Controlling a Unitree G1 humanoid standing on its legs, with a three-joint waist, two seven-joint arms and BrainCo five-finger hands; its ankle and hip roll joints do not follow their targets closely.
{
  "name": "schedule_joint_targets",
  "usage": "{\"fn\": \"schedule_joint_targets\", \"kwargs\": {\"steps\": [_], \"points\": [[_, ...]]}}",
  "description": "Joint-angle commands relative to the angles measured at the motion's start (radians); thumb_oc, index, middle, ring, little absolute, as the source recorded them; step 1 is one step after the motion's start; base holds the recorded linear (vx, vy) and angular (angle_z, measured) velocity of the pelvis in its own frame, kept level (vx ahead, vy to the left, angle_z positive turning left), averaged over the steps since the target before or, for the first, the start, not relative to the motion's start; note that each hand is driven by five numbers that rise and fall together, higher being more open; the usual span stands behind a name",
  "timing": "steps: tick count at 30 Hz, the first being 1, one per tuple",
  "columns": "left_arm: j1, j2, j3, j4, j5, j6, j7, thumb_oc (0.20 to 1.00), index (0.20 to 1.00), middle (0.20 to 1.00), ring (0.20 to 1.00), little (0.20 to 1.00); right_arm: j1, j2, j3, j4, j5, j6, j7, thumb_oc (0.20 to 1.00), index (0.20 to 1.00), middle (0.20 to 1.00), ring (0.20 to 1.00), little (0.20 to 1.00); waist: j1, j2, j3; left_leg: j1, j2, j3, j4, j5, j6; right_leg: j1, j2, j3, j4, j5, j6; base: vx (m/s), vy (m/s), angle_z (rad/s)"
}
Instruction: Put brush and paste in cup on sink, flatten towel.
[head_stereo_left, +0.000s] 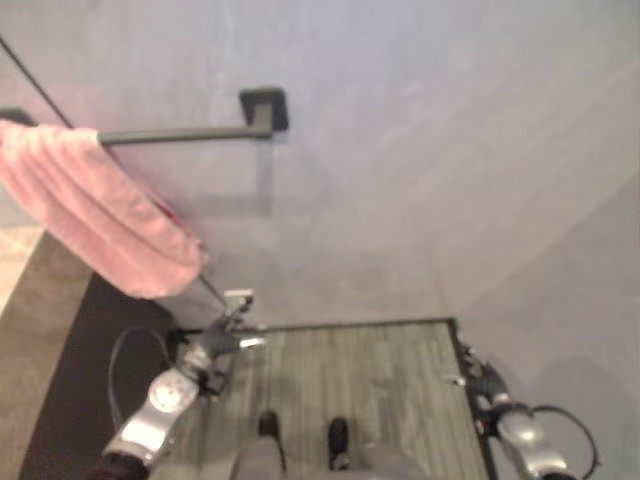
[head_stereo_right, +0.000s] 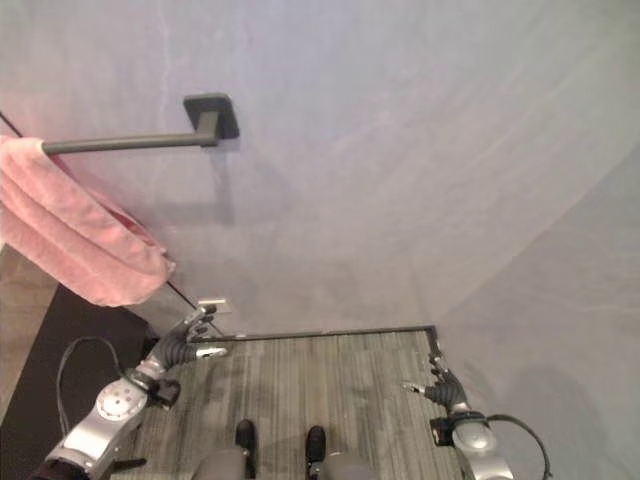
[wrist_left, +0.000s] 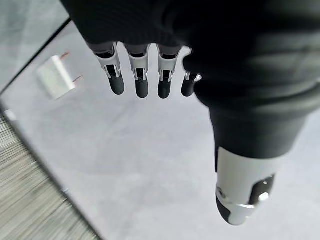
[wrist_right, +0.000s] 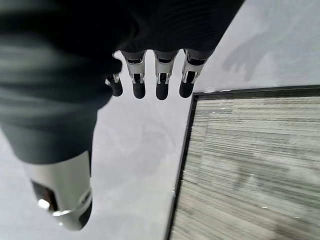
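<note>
Towel (head_stereo_left: 95, 205) above left hand (head_stereo_left: 222, 335)

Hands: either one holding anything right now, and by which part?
Nothing is held. The left hand and the right hand both hang with straight fingers. The pink towel is bunched on its bar, untouched.

Dark towel bar (head_stereo_left: 180, 133) fixed to grey wall (head_stereo_left: 420, 180), far left; pink towel (head_stereo_left: 95, 215) draped over it, bunched and sagging; grey striped floor (head_stereo_left: 350, 385) near, against wall's foot.
</note>
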Motion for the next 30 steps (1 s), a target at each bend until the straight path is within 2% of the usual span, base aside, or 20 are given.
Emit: {"fn": "schedule_joint_targets", "kwargs": {"steps": [1, 3, 4, 9, 10, 11, 12, 13, 14, 15, 16, 17, 19, 20, 21, 26, 30], "points": [[0.032, 0.045, 0.048, -0.090, -0.048, -0.057, -0.017, 1.000, 1.000, 1.000, 1.000, 1.000, 0.010, -0.042, -0.046, -0.028, 0.045, -0.038, -0.011, 1.000, 1.000, 1.000, 1.000, 1.000, -0.001, 0.032, -0.068, -0.004, -0.044, 0.033, 0.115, -0.077, 0.041, 0.018, -0.071, 0.122, 0.104, -0.156, 0.096, 0.23, 0.483, -0.28], [0.047, 0.078, 0.071, -0.130, -0.056, -0.064, -0.022, 1.000, 1.000, 1.000, 1.000, 1.000, 0.008, -0.036, -0.058, -0.037, 0.046, -0.038, -0.011, 1.000, 1.000, 1.000, 1.000, 1.000, 0.006, 0.046, -0.062, -0.017, -0.067, 0.052, 0.204, -0.146, 0.058, 0.042, -0.102, 0.146, 0.092, -0.145, 0.119, 0.27, 0.685, -0.23], [0.075, 0.117, 0.099, -0.165, -0.069, -0.071, -0.031, 1.000, 1.000, 1.000, 1.000, 1.000, 0.009, -0.030, -0.069, -0.040, 0.044, -0.035, 0.000, 1.000, 1.000, 1.000, 1.000, 1.000, 0.010, 0.060, -0.060, -0.025, -0.084, 0.088, 0.259, -0.195, 0.080, 0.052, -0.135, 0.162, 0.086, -0.130, 0.146, 0.23, 0.707, -0.22], [0.101, 0.194, 0.158, -0.219, -0.082, -0.087, -0.026, 1.000, 1.000, 1.000, 1.000, 1.000, 0.016, -0.021, -0.084, -0.083, 0.024, -0.041, 0.004, 1.000, 1.000, 1.000, 1.000, 1.000, 0.023, 0.080, -0.067, -0.049, -0.119, 0.122, 0.323, -0.257, 0.122, 0.039, -0.193, 0.181, 0.097, -0.100, 0.184, 0.12, 0.403, -0.37], [0.102, 0.194, 0.158, -0.219, -0.082, -0.086, -0.026, 1.000, 1.000, 1.000, 1.000, 1.000, 0.016, -0.021, -0.084, -0.083, 0.024, -0.041, 0.003, 1.000, 1.000, 1.000, 1.000, 1.000, 0.023, 0.080, -0.068, -0.050, -0.119, 0.122, 0.324, -0.258, 0.122, 0.039, -0.193, 0.181, 0.097, -0.100, 0.184, 0.11, 0.428, -0.28], [0.102, 0.221, 0.177, -0.243, -0.089, -0.099, -0.022, 1.000, 1.000, 1.000, 1.000, 1.000, 0.010, -0.023, -0.083, -0.118, 0.017, -0.048, -0.001, 1.000, 1.000, 1.000, 1.000, 1.000, 0.024, 0.086, -0.061, -0.063, -0.134, 0.128, 0.351, -0.277, 0.141, 0.019, -0.210, 0.187, 0.114, -0.074, 0.192, 0.10, 0.487, -0.03], [0.128, 0.258, 0.210, -0.278, -0.100, -0.108, -0.023, 1.000, 1.000, 1.000, 1.000, 1.000, 0.001, -0.024, -0.074, -0.147, 0.017, -0.055, 0.004, 1.000, 1.000, 1.000, 1.000, 1.000, 0.030, 0.088, -0.057, -0.070, -0.138, 0.146, 0.353, -0.286, 0.158, -0.010, -0.219, 0.193, 0.123, -0.009, 0.202, 0.11, 0.690, 0.01], [0.164, 0.288, 0.245, -0.312, -0.127, -0.111, -0.032, 1.000, 1.000, 1.000, 1.000, 1.000, -0.011, -0.030, -0.059, -0.187, 0.012, -0.055, 0.014, 1.000, 1.000, 1.000, 1.000, 1.000, 0.047, 0.090, -0.058, -0.069, -0.134, 0.178, 0.329, -0.283, 0.171, -0.040, -0.229, 0.173, 0.114, 0.073, 0.215, 0.05, 0.507, -0.21], [0.180, 0.293, 0.260, -0.327, -0.139, -0.107, -0.032, 1.000, 1.000, 1.000, 1.000, 1.000, -0.021, -0.030, -0.045, -0.188, 0.007, -0.051, 0.017, 1.000, 1.000, 1.000, 1.000, 1.000, 0.064, 0.089, -0.058, -0.062, -0.127, 0.201, 0.309, -0.277, 0.172, -0.054, -0.232, 0.133, 0.108, 0.089, 0.217, 0.03, 0.358, -0.96], [0.206, 0.290, 0.278, -0.343, -0.151, -0.102, -0.038, 1.000, 1.000, 1.000, 1.000, 1.000, -0.043, -0.038, -0.018, -0.200, 0.000, -0.046, 0.026, 1.000, 1.000, 1.000, 1.000, 1.000, 0.073, 0.087, -0.057, -0.036, -0.121, 0.228, 0.256, -0.259, 0.166, -0.072, -0.205, 0.075, 0.125, 0.043, 0.214, 0.06, 0.195, -1.05], [0.212, 0.286, 0.274, -0.341, -0.150, -0.106, -0.044, 1.000, 1.000, 1.000, 1.000, 1.000, -0.051, -0.046, 0.005, -0.205, 0.004, -0.051, 0.038, 1.000, 1.000, 1.000, 1.000, 1.000, 0.071, 0.073, -0.063, 0.009, -0.130, 0.250, 0.172, -0.225, 0.152, -0.082, -0.148, 0.086, 0.138, -0.012, 0.214, 0.09, 0.119, -1.01], [0.202, 0.285, 0.257, -0.336, -0.148, -0.102, -0.054, 1.000, 1.000, 1.000, 1.000, 1.000, -0.046, -0.054, 0.014, -0.212, 0.012, -0.056, 0.051, 1.000, 1.000, 1.000, 1.000, 1.000, 0.064, 0.062, -0.067, 0.043, -0.140, 0.240, 0.107, -0.182, 0.138, -0.094, -0.090, 0.122, 0.160, -0.054, 0.205, 0.09, 0.013, -0.55], [0.184, 0.279, 0.234, -0.322, -0.141, -0.096, -0.060, 1.000, 1.000, 1.000, 1.000, 1.000, -0.031, -0.065, 0.021, -0.222, 0.019, -0.062, 0.061, 1.000, 1.000, 1.000, 1.000, 1.000, 0.055, 0.048, -0.065, 0.067, -0.149, 0.228, 0.068, -0.156, 0.127, -0.111, -0.025, 0.163, 0.202, -0.096, 0.187, 0.04, -0.058, -0.07], [0.182, 0.278, 0.232, -0.320, -0.141, -0.097, -0.060, 1.000, 1.000, 1.000, 1.000, 1.000, -0.030, -0.066, 0.020, -0.222, 0.019, -0.062, 0.061, 1.000, 1.000, 1.000, 1.000, 1.000, 0.056, 0.048, -0.065, 0.070, -0.149, 0.229, 0.064, -0.154, 0.126, -0.113, -0.025, 0.164, 0.207, -0.099, 0.187, 0.03, -0.091, 0.71], [0.153, 0.277, 0.211, -0.316, -0.134, -0.094, -0.060, 1.000, 1.000, 1.000, 1.000, 1.000, -0.007, -0.073, 0.016, -0.235, 0.028, -0.066, 0.065, 1.000, 1.000, 1.000, 1.000, 1.000, 0.048, 0.039, -0.065, 0.087, -0.159, 0.219, 0.036, -0.150, 0.121, -0.117, 0.009, 0.175, 0.226, -0.126, 0.170, 0.02, -0.063, 0.37], [0.104, 0.260, 0.187, -0.311, -0.121, -0.091, -0.057, 1.000, 1.000, 1.000, 1.000, 1.000, 0.013, -0.074, -0.001, -0.225, 0.031, -0.059, 0.059, 1.000, 1.000, 1.000, 1.000, 1.000, 0.039, 0.029, -0.068, 0.100, -0.162, 0.209, 0.024, -0.141, 0.112, -0.081, 0.021, 0.181, 0.177, -0.129, 0.145, 0.04, -0.126, 0.01], [0.081, 0.214, 0.185, -0.309, -0.131, -0.082, -0.055, 1.000, 1.000, 1.000, 1.000, 1.000, 0.043, -0.084, -0.041, -0.218, 0.050, -0.057, 0.057, 1.000, 1.000, 1.000, 1.000, 1.000, 0.030, 0.039, -0.075, 0.090, -0.158, 0.182, 0.076, -0.148, 0.092, -0.033, 0.022, 0.189, 0.094, -0.113, 0.121, 0.07, -0.234, 0.13]]}}
